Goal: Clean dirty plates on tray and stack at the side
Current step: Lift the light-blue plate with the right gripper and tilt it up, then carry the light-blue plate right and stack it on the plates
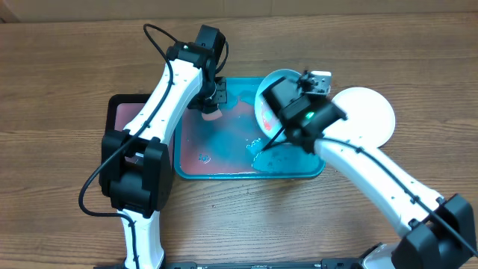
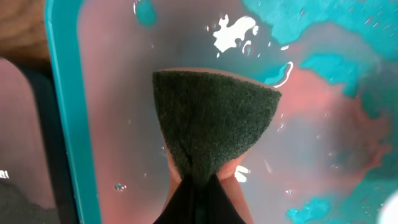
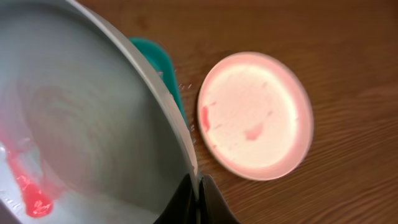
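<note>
From above, your left gripper (image 1: 214, 101) sits at the upper left of the teal tray (image 1: 299, 170), clamped on a sponge (image 1: 211, 114) over the wet, reddish base; you cannot tell whether it touches. Your right gripper (image 1: 280, 104), at the tray's upper right, pinches the rim of a tilted plate (image 1: 270, 84) held above the tray. A second plate (image 1: 366, 116) lies flat on the wooden table (image 1: 67, 52) just right of the tray, and a black tray (image 1: 123, 112) sits at the left. In your left wrist view, the left fingers (image 2: 186, 208) at bottom centre squeeze the sponge, green scouring face toward you, with the tray's rim running down the left side. In your right wrist view, the right fingers (image 3: 214, 204) close narrowly on the tilted plate's rim at bottom centre. Red smears show at that plate's lower left, and the second plate, right of centre, carries faint red marks.
</note>
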You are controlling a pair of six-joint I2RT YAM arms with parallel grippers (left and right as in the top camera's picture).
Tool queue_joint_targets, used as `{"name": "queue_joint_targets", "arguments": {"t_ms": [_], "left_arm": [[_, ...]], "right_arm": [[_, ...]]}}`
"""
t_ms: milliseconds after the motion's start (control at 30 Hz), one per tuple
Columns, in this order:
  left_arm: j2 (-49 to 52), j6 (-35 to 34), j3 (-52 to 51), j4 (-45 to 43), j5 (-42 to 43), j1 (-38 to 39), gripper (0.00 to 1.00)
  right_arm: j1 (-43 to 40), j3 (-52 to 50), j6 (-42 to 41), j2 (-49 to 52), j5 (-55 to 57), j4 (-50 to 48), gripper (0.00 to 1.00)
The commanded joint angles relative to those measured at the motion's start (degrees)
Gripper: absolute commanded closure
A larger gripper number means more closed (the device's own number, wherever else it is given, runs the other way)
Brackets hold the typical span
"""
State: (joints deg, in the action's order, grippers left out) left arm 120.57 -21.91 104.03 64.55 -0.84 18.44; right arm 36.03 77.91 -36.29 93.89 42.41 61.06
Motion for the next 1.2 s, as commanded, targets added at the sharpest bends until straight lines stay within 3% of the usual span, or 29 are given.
{"name": "queue_joint_targets", "arguments": {"t_ms": [0,367,700,800,933,1167], "left_arm": [[0.2,1.3,-1.8,-0.8,1.6,0.3,0.96],[0.2,1.3,-2.1,-1.6,2.4,0.3,0.96],[0.2,1.1,-2.1,-1.8,2.6,0.3,0.96],[0.2,1.1,-2.1,-1.8,2.9,0.3,0.96],[0.2,1.1,-2.1,-1.9,2.9,0.3,0.96],[0.2,1.2,-2.1,-2.0,2.8,0.3,0.96]], "right_arm": [[5.1,1.7,-1.9,-1.4,20.4,1.2,0.96],[15.0,1.7,-1.9,-1.4,43.0,2.7,0.96],[15.2,1.7,-3.1,-1.4,42.4,2.8,0.96],[15.0,1.7,-5.4,-1.4,36.9,2.8,0.96],[11.2,1.7,-7.4,-1.4,20.8,2.0,0.96],[-9.0,1.7,0.4,-1.4,-13.8,-2.3,0.96]]}}
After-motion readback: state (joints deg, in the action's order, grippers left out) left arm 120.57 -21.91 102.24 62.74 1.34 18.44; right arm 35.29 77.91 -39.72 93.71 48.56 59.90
